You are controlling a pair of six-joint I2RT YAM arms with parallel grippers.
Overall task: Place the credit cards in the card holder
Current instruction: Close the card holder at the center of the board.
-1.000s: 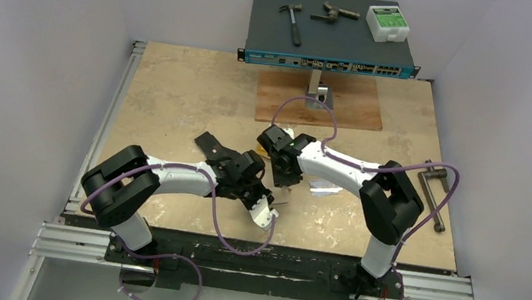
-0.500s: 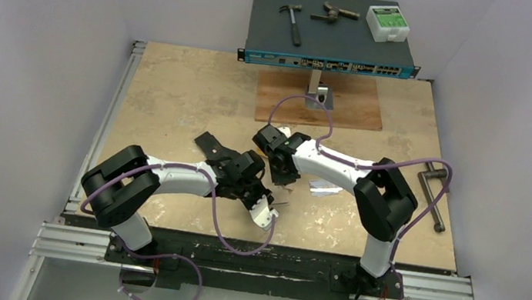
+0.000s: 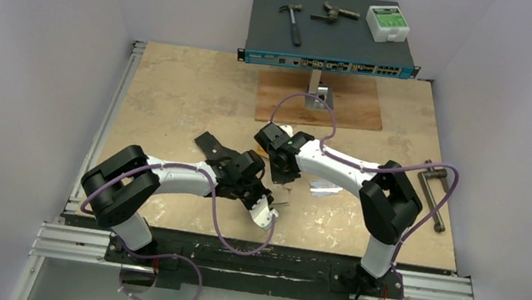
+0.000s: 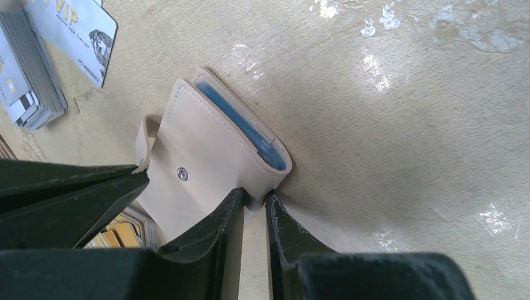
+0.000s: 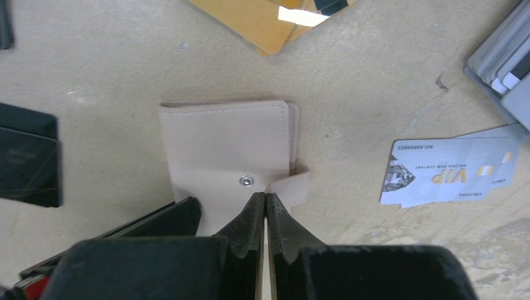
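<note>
L arm (image 3: 181, 178) & R arm (image 3: 334, 168): white links, black joints, purple cables (image 3: 216, 221); black wedge-shaped claw fingers (image 4: 206, 244).

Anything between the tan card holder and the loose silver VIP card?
No. The right wrist view shows bare tabletop between the pale tan leather card holder and the silvery-grey plastic VIP card; only the holder's snap tab curls that way.

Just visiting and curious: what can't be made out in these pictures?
- Top view: the card holder is almost wholly hidden under the left gripper and right gripper.
- Left wrist view: the silver card stack is cut off by the left edge.
- Right wrist view: the orange card runs off the top edge; the closed card holder hides its pockets' contents.
</note>
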